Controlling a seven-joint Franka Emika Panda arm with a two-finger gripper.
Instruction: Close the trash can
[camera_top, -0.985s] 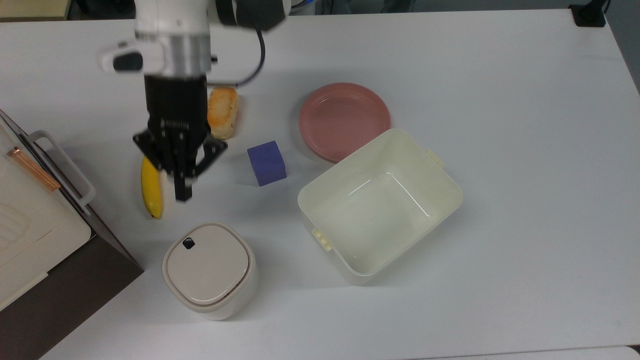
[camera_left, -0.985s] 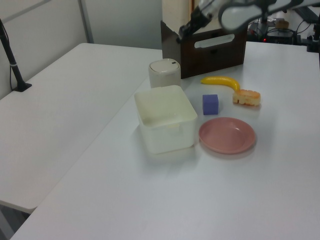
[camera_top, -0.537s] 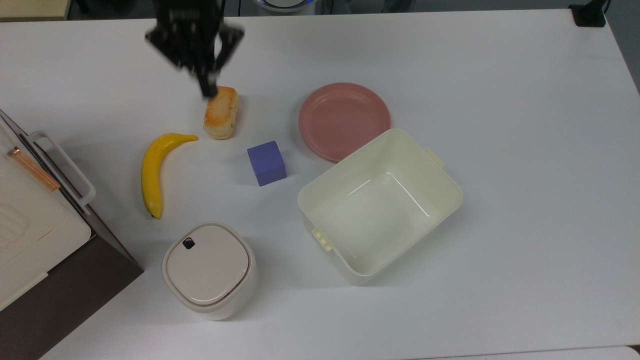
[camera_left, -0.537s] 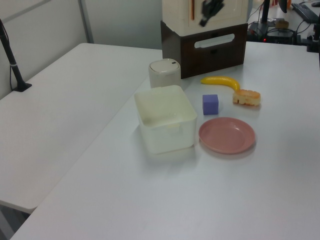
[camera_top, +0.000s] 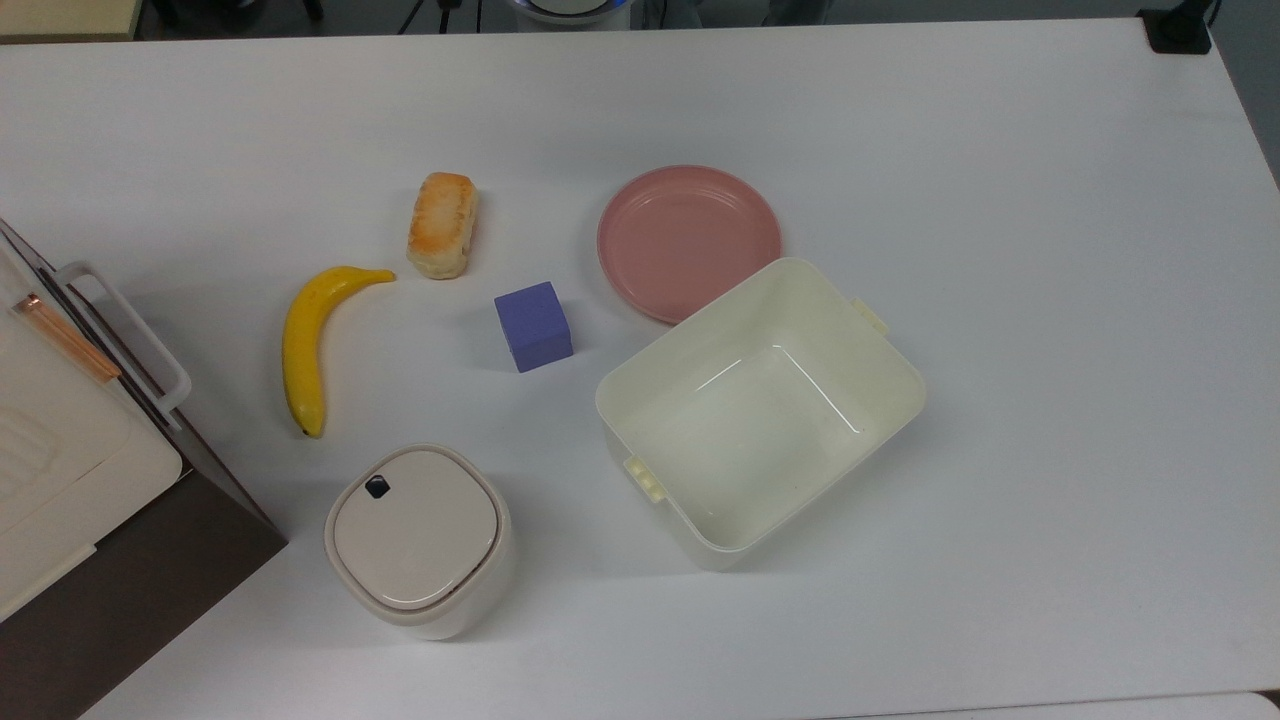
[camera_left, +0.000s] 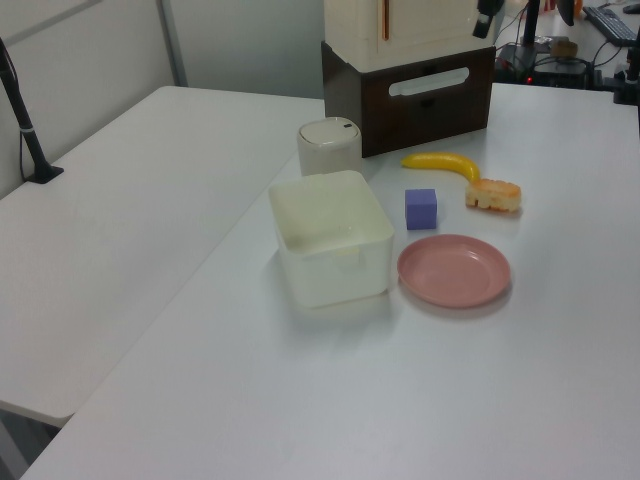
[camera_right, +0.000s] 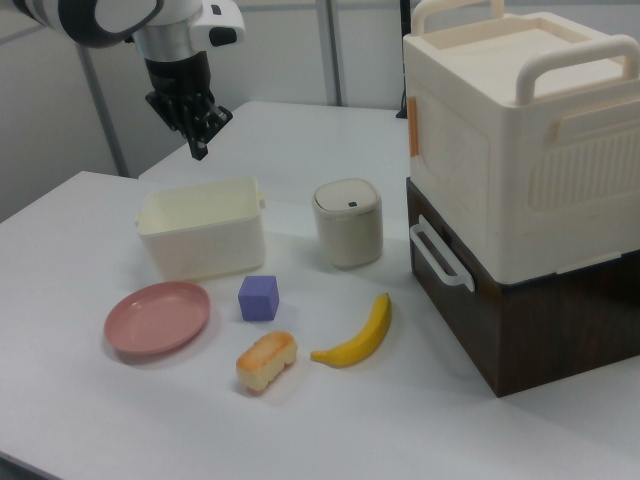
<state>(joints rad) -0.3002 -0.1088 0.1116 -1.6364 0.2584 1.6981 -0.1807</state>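
Top view: your trash can (camera_top: 417, 541) sits near the bottom left, lid flat and shut, black button (camera_top: 377, 487) at the corner toward the banana (camera_top: 303, 345).

Left view: it stands beside the tub (camera_left: 331, 236).

Right view: your gripper (camera_right: 198, 146) hangs high, far left of the can, fingers together, holding nothing.

The end effector (camera_right: 197, 140) hangs high above the table (camera_top: 1050, 300) — open air beneath it. Below and nearest it in the right view sits the open cream tub (camera_right: 203, 238); beyond that the trash can (camera_right: 349, 223), lid flat. Further off — a stacked box (camera_right: 510, 190) walls that side; banana (camera_top: 305, 345), bread (camera_top: 442, 238), purple cube (camera_top: 533, 326) and pink plate (camera_top: 688, 240) lie low.
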